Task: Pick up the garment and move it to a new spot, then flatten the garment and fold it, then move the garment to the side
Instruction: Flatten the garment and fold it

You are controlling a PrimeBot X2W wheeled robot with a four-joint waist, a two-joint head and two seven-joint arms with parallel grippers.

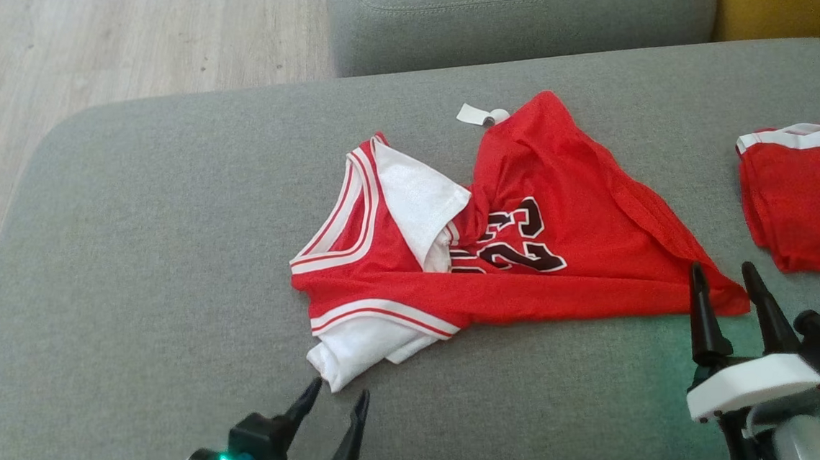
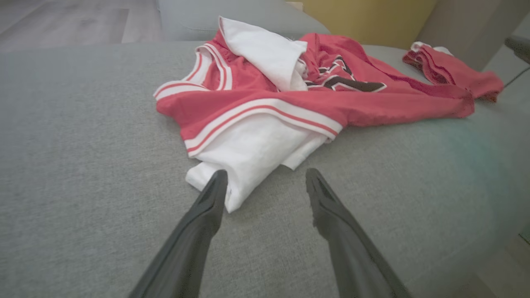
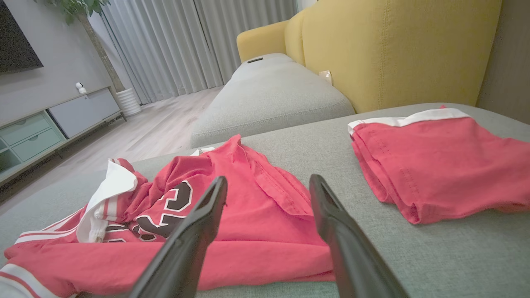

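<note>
On the sofa cushion | jersey is lying limp (probably light, slippery) | you're aiming for its near corners | left pincer, right pincer are gaping wide

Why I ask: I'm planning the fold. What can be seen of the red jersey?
The red jersey lies crumpled on the grey sofa cushion: thin fabric, striped trim, black 23, white sleeves, a white tag at its far edge. The open left claw is by a white sleeve, the open right claw by its hem.
</note>
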